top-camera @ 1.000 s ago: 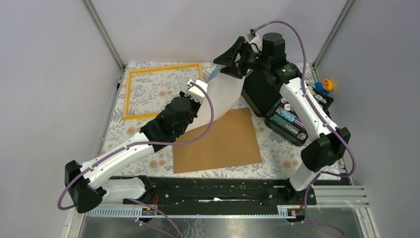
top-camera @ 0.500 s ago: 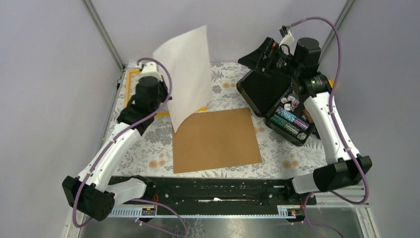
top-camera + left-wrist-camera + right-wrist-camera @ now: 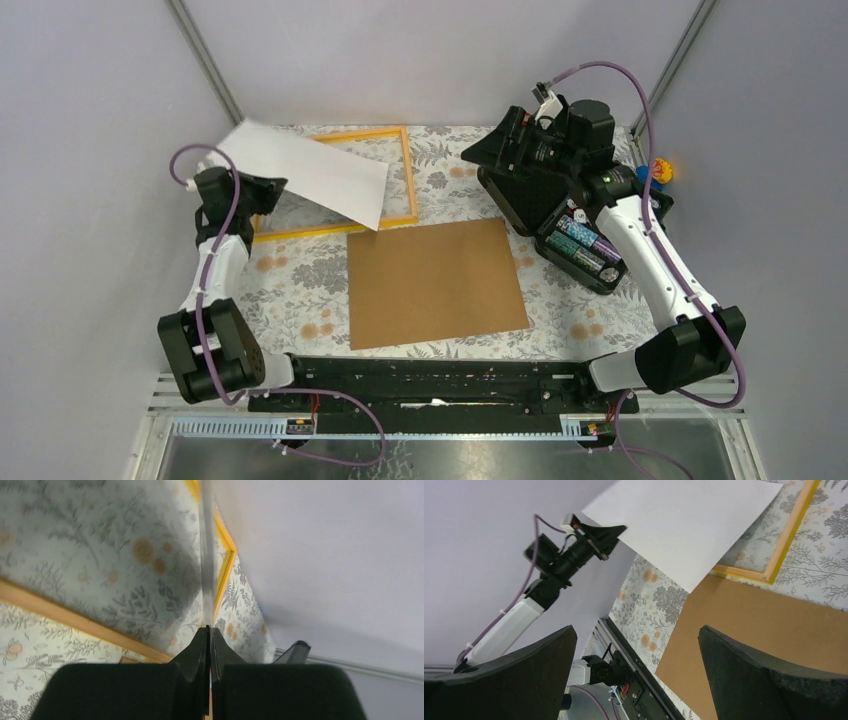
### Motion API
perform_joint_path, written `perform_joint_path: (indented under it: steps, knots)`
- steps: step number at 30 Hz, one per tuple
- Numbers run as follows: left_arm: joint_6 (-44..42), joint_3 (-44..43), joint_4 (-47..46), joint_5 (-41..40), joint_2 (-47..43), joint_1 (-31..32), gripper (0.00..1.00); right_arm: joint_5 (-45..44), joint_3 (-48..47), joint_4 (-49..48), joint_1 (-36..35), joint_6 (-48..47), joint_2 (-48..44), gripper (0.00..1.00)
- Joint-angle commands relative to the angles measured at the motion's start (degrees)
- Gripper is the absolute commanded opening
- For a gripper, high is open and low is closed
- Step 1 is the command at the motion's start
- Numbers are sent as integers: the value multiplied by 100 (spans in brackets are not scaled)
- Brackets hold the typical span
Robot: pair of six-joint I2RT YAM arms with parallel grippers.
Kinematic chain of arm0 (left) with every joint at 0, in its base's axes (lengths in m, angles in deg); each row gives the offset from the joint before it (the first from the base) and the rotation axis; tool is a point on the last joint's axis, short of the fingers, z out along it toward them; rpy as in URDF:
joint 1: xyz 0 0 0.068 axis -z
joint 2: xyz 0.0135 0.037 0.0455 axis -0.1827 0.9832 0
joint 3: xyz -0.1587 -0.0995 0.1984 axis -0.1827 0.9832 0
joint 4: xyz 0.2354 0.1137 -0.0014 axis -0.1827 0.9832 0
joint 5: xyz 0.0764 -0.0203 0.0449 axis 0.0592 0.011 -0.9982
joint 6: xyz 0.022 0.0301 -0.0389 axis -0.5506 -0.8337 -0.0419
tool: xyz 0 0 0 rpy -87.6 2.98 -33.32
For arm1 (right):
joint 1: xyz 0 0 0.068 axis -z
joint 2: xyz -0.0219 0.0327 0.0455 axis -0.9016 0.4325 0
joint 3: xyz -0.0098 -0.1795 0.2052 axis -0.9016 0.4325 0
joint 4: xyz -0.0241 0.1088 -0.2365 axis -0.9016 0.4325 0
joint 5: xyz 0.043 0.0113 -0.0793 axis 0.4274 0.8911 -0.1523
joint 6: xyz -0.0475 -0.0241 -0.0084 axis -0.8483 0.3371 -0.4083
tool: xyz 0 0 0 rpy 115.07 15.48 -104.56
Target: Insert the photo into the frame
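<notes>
The left claw (image 3: 209, 630) is pinched shut on one long edge of the photo (image 3: 305, 172), which hangs in the air over the frame (image 3: 408, 170) with its plain white side towards the overhead camera; the printed face does not show in any view. The frame lies flat on the flowered counter (image 3: 300, 290) at the far left. The sheet sits skewed across it, and its free near corner reaches out over the frame's near rail towards the brown backing board (image 3: 435, 280). Whether that corner touches the rail I cannot tell. The right claw (image 3: 497, 150) is spread wide and holds nothing, poised above the open black case (image 3: 575, 230), well apart from the sheet. The step in hand looks like lowering the photo into the opening, and squaring it up should come first. I would turn the wrist until the sheet's long edges run parallel with the rails, then draw it back so the stray corner comes inside the near rail. Held by one edge only, thin paper will droop and may catch on a rail, so a slow, shallow descent seems wise, with the free end landing first and the gripped edge laid down last. Letting go should wait until all four corners lie within the rails. The free right claw could steady the far corner if it lifts.
</notes>
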Motion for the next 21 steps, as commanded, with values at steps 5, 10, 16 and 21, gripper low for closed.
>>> perform_joint_path:
  steps: [5, 10, 16, 21]
  knots:
    - [2314, 1656, -2760, 863, 401, -360, 0, 18, 248, -301, -252, -61, -202, 100]
    - [2485, 2294, -3392, 323, 235, -248, 0, 9, 426, -301, -262, -78, -268, 100]
    - [2734, 2804, -4205, -410, 325, 129, 0, -43, 631, -239, -261, -91, -392, 100]
    - [3061, 2755, -4799, -635, 936, 371, 0, -76, 717, -158, -263, -121, -473, 100]
